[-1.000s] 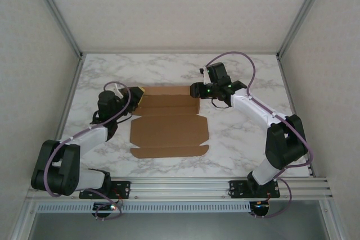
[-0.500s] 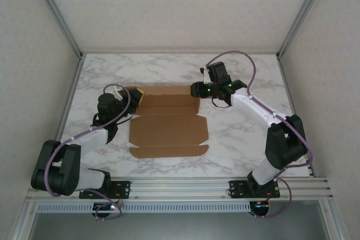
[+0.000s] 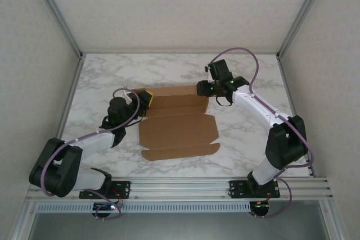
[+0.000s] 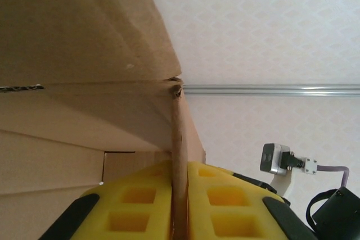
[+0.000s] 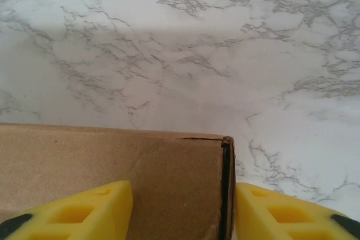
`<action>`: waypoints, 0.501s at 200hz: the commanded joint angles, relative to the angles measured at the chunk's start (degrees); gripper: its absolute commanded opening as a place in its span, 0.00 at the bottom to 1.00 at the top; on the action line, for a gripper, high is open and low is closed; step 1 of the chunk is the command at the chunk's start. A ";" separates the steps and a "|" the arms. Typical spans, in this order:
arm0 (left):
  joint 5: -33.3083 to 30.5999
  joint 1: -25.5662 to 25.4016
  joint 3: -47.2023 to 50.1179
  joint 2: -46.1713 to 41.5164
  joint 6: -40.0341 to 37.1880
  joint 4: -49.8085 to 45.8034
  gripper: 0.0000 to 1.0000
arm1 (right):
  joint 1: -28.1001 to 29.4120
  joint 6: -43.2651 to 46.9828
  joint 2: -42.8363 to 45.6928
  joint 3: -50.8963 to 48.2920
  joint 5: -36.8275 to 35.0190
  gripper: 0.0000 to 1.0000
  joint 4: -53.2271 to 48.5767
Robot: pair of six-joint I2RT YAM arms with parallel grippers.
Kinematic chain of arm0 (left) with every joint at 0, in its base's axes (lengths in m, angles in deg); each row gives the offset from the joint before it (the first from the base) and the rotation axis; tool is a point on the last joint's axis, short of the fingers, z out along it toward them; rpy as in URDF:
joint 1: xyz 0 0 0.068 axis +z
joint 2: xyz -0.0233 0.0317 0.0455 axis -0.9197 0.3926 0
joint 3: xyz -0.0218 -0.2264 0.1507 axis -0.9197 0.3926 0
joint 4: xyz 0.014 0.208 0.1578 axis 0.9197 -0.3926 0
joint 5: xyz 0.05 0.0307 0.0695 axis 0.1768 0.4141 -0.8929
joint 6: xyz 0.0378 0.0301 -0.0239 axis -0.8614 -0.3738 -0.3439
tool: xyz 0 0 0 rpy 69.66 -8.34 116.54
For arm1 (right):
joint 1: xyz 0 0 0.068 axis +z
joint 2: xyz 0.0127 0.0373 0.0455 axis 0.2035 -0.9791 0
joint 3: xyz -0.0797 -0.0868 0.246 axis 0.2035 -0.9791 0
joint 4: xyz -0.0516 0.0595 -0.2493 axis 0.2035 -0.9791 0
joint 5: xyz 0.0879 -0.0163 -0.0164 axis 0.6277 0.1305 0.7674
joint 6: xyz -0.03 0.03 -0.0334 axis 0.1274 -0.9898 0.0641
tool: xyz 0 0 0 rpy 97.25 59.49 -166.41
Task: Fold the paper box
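The paper box is a brown cardboard sheet lying partly folded at the table's middle, its back and side walls raised. My left gripper is at the box's back left corner. In the left wrist view its yellow pads are shut on a thin upright cardboard flap. My right gripper is at the back right corner. In the right wrist view its fingers stand wide apart on either side of the box's corner wall, with the doubled flap edge right beside the right finger.
The marble table has free room round the box. Walls and an aluminium frame enclose it at the back and sides. A rail with both arm bases runs along the near edge.
The box has slid to the right and turned slightly, carried by my left gripper. The right gripper has shifted a little right with the corner.
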 commanded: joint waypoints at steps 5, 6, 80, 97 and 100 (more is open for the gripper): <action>-2.74 -1.15 -1.35 -0.67 -1.40 -4.39 0.20 | 0.18 1.09 1.85 0.32 -1.41 0.52 -2.46; -2.88 -1.13 -1.39 -0.73 -1.58 -4.73 0.21 | 0.19 1.09 1.85 0.25 -1.36 0.52 -2.45; -8.14 0.81 -7.15 -10.96 -24.58 -31.44 0.66 | -1.91 -0.80 0.71 -0.58 4.08 0.55 0.32; -13.90 0.84 -6.45 -16.15 -28.16 -37.45 0.66 | -2.16 -1.01 -0.17 0.60 3.56 0.55 -0.38; -14.97 0.83 -5.93 -17.14 -28.63 -38.02 0.65 | -2.21 -1.02 -0.28 0.69 3.64 0.55 -0.40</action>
